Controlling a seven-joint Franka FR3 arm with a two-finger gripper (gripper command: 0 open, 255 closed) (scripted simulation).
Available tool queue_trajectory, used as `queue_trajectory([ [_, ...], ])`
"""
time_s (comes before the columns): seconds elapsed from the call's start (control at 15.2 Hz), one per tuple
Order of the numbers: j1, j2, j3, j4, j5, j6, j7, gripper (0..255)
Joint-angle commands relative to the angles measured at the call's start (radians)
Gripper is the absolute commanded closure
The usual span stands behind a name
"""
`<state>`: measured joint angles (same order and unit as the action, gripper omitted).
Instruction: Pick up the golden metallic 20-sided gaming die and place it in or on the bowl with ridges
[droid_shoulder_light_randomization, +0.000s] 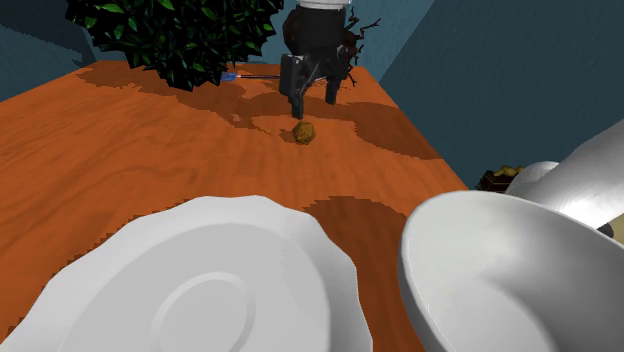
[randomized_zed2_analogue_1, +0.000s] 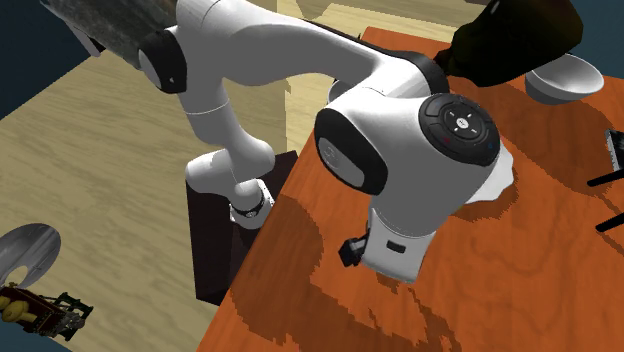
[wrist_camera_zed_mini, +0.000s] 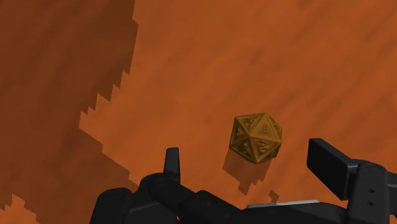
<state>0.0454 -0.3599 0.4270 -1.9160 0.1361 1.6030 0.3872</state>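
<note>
One worktop (droid_shoulder_light_randomization: 100, 170): orange-brown wood grain; we list what it carries from the shoulder view's left to its right.
Leafy plant (droid_shoulder_light_randomization: 170, 35): dark green, at the far edge toward the left, throwing a jagged shadow on the wood.
Wavy-rimmed bowl (droid_shoulder_light_randomization: 210, 290): white, close to the camera at the lower left, well apart from the die.
Claw (droid_shoulder_light_randomization: 314, 105): black, hanging just above the worktop at its far end, near the middle; we see its two fingers spread wide with nothing clasped.
Die (droid_shoulder_light_randomization: 305, 132): golden-brown and many-faced, resting on the worktop just under the claw; in the wrist view it lies between the two fingers, and neither touches it.
Smooth bowl (droid_shoulder_light_randomization: 500, 270): white, at the lower right, just beside the wavy-rimmed bowl.
Arm (randomized_zed2_analogue_1: 400, 150): white with dark joints, bending down over the worktop in the second exterior view.
</note>
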Motion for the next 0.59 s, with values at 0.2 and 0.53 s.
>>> queue_trajectory([
  [0.2, 0.004, 0.054, 0.032, 0.010, 0.006, 0.029, 0.050, 0],
  [0.53, 0.007, 0.045, 0.035, -0.060, 0.012, 0.090, 0.046, 0],
])
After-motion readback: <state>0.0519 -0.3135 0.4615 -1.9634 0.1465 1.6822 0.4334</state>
